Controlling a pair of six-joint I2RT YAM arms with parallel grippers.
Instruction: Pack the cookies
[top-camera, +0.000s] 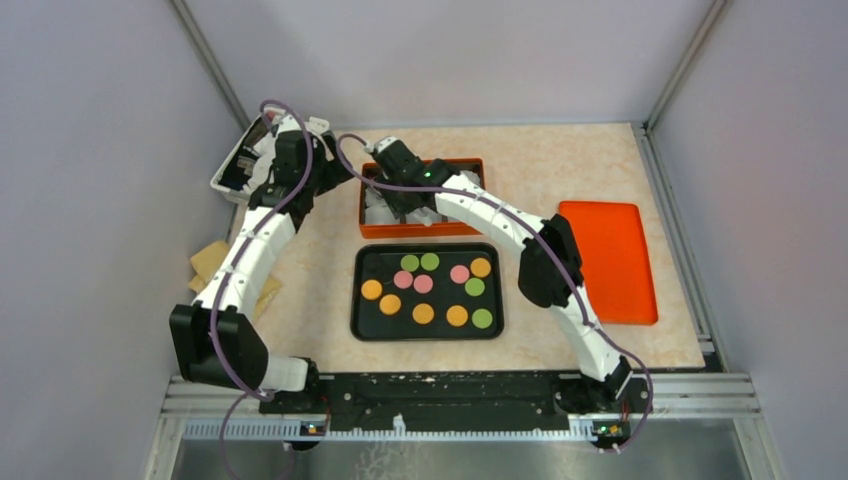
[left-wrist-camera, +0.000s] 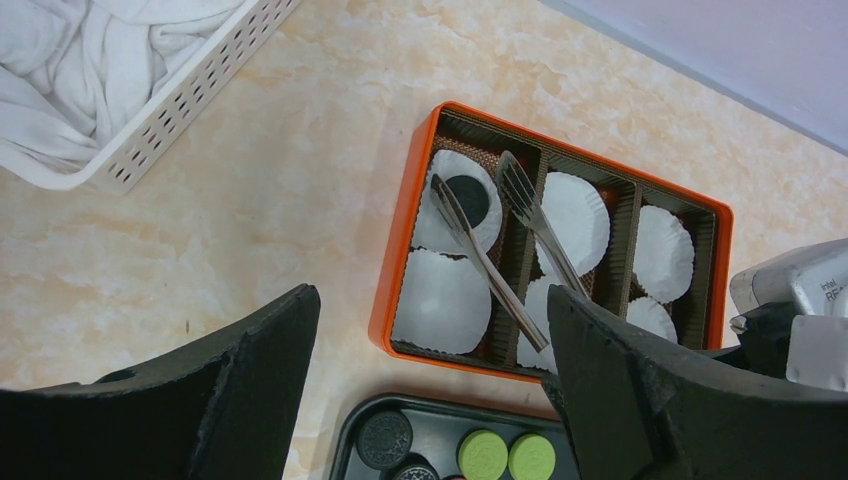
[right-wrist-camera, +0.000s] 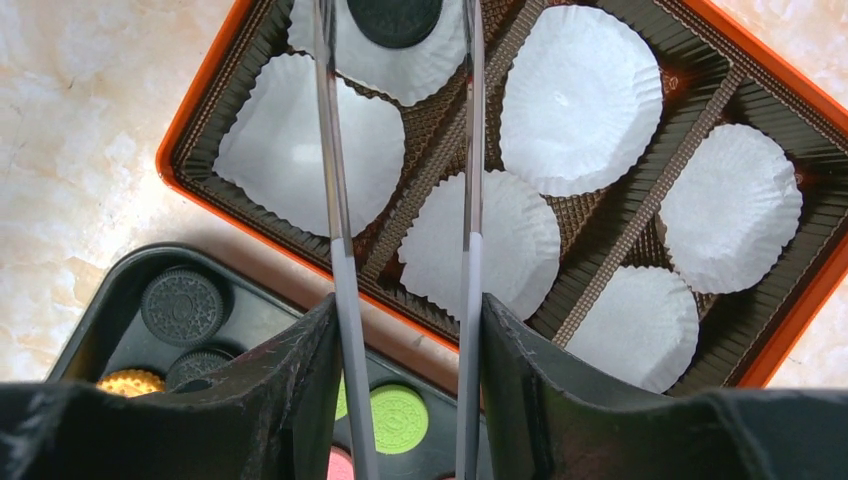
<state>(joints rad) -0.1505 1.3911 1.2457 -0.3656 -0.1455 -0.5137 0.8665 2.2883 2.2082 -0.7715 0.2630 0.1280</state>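
Now gripping tongs (left-wrist-camera: 492, 265) with right gripper (right-wrist-camera: 410, 320); arms apart, holding nothing, one tip beside black cookie (left-wrist-camera: 468, 198) in liner (left-wrist-camera: 430, 235).

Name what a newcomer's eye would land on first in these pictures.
The black tray in the middle of the table, dotted with orange, green and pink cookies, stands out first. Just beyond it sits the orange box of white paper liners, one already holding a black cookie. The right gripper holds metal tongs over that box.
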